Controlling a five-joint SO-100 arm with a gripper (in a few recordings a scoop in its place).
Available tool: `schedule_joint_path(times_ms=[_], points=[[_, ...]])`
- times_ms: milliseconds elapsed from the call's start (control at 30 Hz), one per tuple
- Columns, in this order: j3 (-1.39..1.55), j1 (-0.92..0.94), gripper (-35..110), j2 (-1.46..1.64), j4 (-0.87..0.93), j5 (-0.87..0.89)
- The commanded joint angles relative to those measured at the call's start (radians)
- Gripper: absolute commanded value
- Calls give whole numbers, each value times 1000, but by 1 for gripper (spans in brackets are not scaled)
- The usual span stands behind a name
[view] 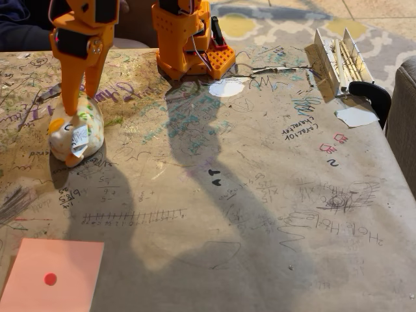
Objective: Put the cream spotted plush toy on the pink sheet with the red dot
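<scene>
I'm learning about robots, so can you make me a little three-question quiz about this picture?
1. True or false: the small rounded cream spotted plush toy already lies on the flat salmon-pink paper sheet with the red dot.
2. Which is directly above the plush toy in the fixed view? A) the orange two-finger gripper B) the white paper scrap C) the black clamp
3. Fill in: the pink sheet sits at the bottom ____ corner of the picture.

Key:
1. False; the toy rests on the scribbled brown table, well apart from the sheet.
2. A
3. left
</scene>
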Motion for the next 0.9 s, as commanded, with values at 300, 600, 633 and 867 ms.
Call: schedule_joint_path(times_ms=[300, 600, 633, 867], points=[[-270, 29, 22, -319, 11, 17], [-430, 35, 22, -534, 21, 3], [-430, 34, 22, -534, 21, 2], [-476, 8, 6, -577, 94, -87]])
